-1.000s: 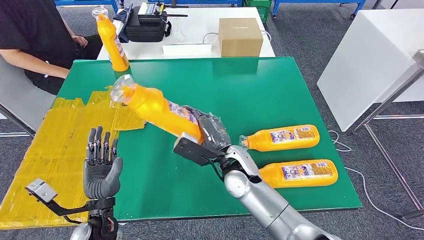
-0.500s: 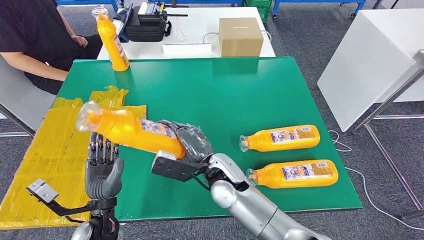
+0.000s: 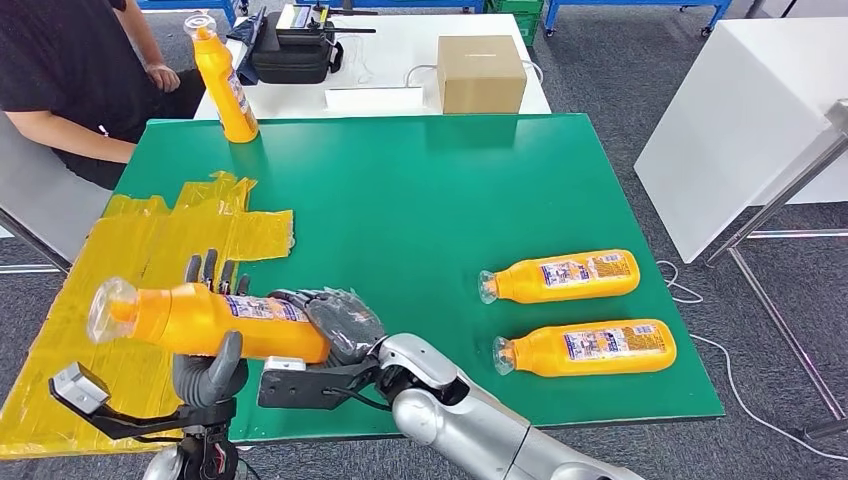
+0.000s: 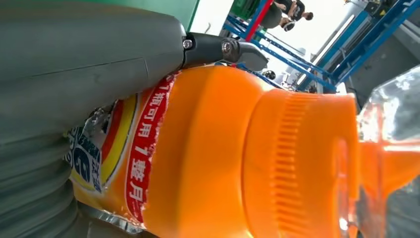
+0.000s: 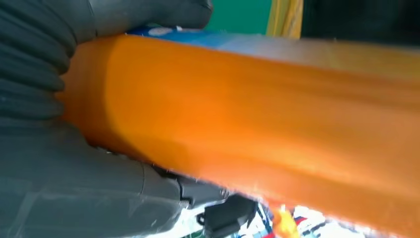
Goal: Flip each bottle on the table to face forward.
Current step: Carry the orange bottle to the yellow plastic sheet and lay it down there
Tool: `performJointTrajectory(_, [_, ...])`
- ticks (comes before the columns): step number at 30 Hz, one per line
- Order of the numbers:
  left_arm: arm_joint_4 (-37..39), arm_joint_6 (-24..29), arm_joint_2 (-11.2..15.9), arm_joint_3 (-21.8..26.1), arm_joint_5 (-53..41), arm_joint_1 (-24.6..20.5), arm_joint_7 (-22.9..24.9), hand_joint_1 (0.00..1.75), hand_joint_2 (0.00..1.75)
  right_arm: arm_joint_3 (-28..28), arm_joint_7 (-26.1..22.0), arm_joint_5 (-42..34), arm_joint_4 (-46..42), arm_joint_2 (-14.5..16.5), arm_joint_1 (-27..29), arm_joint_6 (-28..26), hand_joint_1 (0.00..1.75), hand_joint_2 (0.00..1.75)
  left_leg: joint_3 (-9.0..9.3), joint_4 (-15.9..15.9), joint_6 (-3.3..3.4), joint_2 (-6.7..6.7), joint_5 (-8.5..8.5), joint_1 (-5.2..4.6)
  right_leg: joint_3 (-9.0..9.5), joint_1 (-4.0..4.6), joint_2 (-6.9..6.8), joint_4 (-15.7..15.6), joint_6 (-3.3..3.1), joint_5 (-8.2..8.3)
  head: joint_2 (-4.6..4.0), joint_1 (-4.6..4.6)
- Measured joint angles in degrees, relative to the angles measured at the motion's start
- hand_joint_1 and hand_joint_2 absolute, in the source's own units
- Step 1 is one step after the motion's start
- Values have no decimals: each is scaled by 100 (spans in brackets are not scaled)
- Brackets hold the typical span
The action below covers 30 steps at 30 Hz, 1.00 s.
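My right hand [image 3: 335, 325] gripped the orange bottle [image 3: 205, 320] by its base, holding it level above the green table [image 3: 420, 190] at seven o'clock, clear cap pointing to nine. My left hand [image 3: 207, 365] cradled it from below, thumb against its side. Two bottles [image 3: 560, 277] lay at four o'clock; one stood upright [image 3: 225, 75] at eleven.

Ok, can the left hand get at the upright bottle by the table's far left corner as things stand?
Probably not right now. The left hand sits under the held bottle, which the right hand grips, near the table's front edge. The upright bottle stands at the far edge, a long stretch across the partly covered table.
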Motion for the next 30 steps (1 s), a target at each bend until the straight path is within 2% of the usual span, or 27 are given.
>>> performJointTrajectory(6, [4,-257,38,34,-121,183,-107,4,175,226,-8,35,146,24,51,157,175,175,0,0,0,0,0,-1,-1,-1,1,-1,0,0,0,1])
performJointTrajectory(10, [4,-457,50,91,-197,346,-186,175,175,366,-19,113,206,38,60,247,175,175,0,0,0,5,0,-1,-4,-1,2,-1,0,0,0,0])
performJointTrajectory(30, [63,-640,50,263,-203,492,-278,175,175,568,-82,103,382,89,-11,333,175,175,0,0,0,6,0,-1,-7,0,2,-1,-1,0,0,0])
